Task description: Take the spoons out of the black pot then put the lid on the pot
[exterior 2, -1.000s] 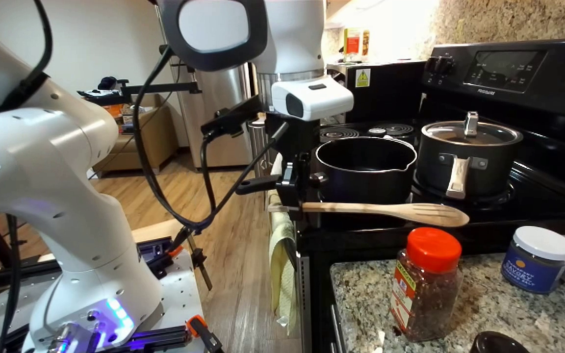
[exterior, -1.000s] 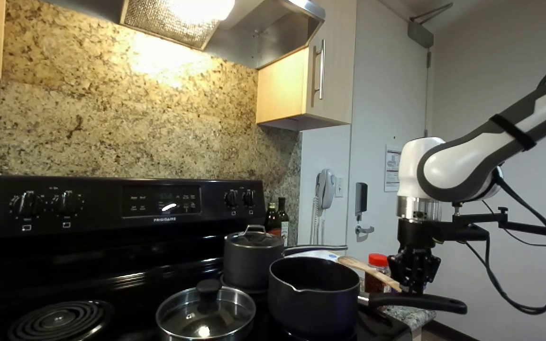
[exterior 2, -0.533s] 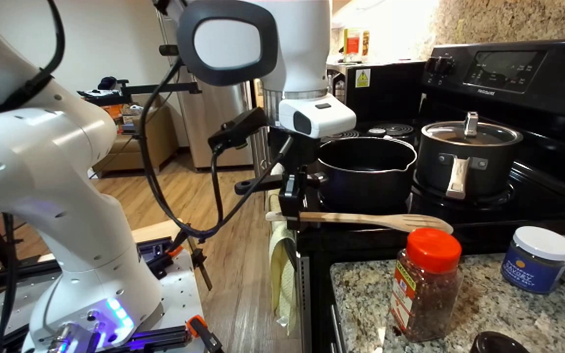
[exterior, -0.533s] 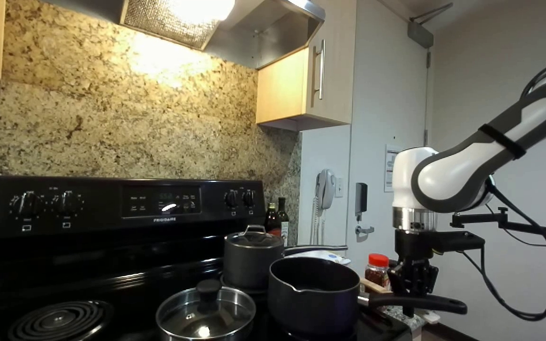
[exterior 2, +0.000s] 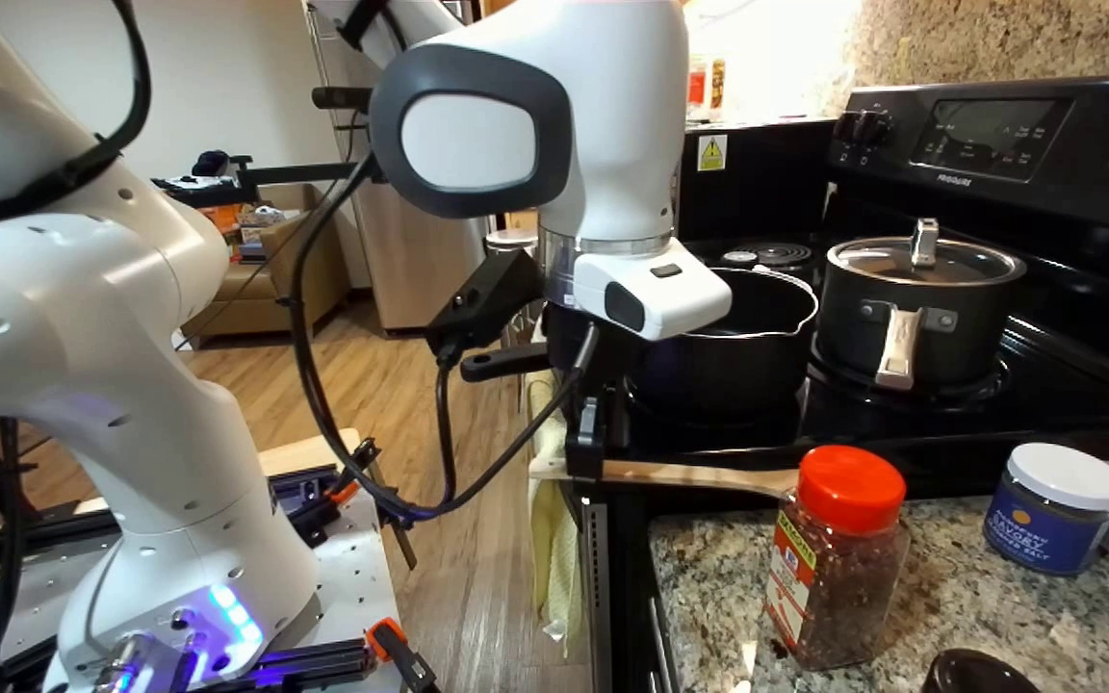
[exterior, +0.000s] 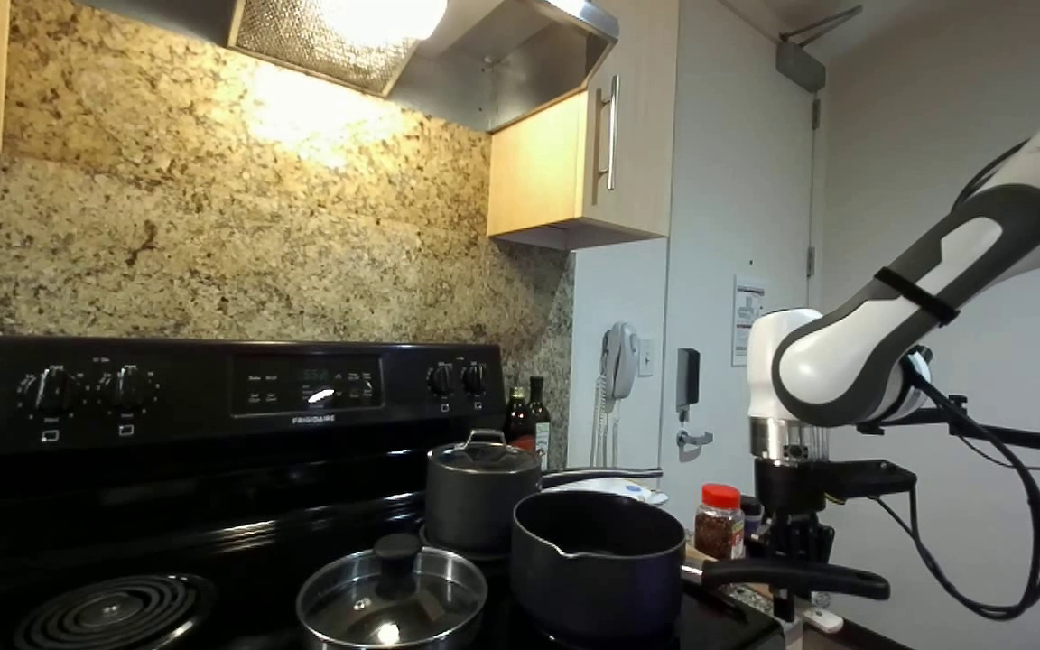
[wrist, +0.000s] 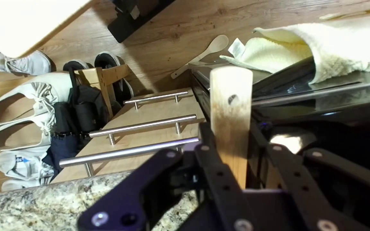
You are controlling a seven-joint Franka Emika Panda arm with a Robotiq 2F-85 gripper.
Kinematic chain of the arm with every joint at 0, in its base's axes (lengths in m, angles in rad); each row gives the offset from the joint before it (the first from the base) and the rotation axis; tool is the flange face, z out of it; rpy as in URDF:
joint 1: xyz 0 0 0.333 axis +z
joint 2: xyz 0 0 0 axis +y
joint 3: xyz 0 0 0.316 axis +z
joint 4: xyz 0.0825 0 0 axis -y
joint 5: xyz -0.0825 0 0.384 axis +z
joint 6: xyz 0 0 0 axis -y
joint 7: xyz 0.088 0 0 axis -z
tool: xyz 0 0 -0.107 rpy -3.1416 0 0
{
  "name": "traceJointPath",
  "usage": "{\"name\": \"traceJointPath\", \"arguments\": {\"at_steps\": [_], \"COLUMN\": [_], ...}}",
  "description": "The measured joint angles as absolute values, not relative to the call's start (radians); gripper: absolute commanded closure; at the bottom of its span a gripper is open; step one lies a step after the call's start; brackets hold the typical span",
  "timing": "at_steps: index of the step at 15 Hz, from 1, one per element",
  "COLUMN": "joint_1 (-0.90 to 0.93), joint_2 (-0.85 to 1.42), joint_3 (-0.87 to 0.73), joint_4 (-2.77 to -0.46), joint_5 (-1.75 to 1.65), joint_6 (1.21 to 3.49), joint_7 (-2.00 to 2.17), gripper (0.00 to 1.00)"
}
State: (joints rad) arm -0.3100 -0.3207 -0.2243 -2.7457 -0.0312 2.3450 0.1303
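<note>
A wooden spoon (exterior 2: 699, 473) is grasped by the hand (exterior 2: 589, 467) close to the holed end of its handle, the jaws standing tight against its sides; its length is pointed, nearly level, toward the granite table (exterior 2: 959, 597), and its head is hidden behind the red-capped jar (exterior 2: 838, 568). Whether the table is touched by it cannot be told. By such an end hold the head can, it is judged, be laid on the table while the jars are avoided by the hand, though the spoon could be twisted in the grip if the red-capped jar were struck. A second wooden spoon (wrist: 206, 53) is seen lying on the floor (wrist: 169, 29), probably the task's other one. The black pot (exterior: 597, 587) is set upright on the stove (exterior: 186, 388), its pot handle (exterior: 795, 575) turned out past the front edge, presumably for easy reach; no spoon is seen above its rim, so the emptying is judged nearly done. The glass lid (exterior: 353, 605) is placed near, left of the pot in an exterior view, with its black knob (exterior: 398, 551) upward, apparently so that it can be pinched and lifted straight across. The dark grey saucepan (exterior: 481, 501), covered by its own lid, is set farther back and is judged not to be needed.
</note>
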Motion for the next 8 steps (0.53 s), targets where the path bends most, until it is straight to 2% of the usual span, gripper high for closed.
{"name": "traceJointPath", "arguments": {"at_steps": [8], "joint_1": [-0.285], "joint_2": [-0.217], "joint_3": [-0.241], "joint_4": [-2.664], "joint_5": [-0.039], "joint_6": [2.345], "joint_7": [-0.024], "gripper": [0.89]}}
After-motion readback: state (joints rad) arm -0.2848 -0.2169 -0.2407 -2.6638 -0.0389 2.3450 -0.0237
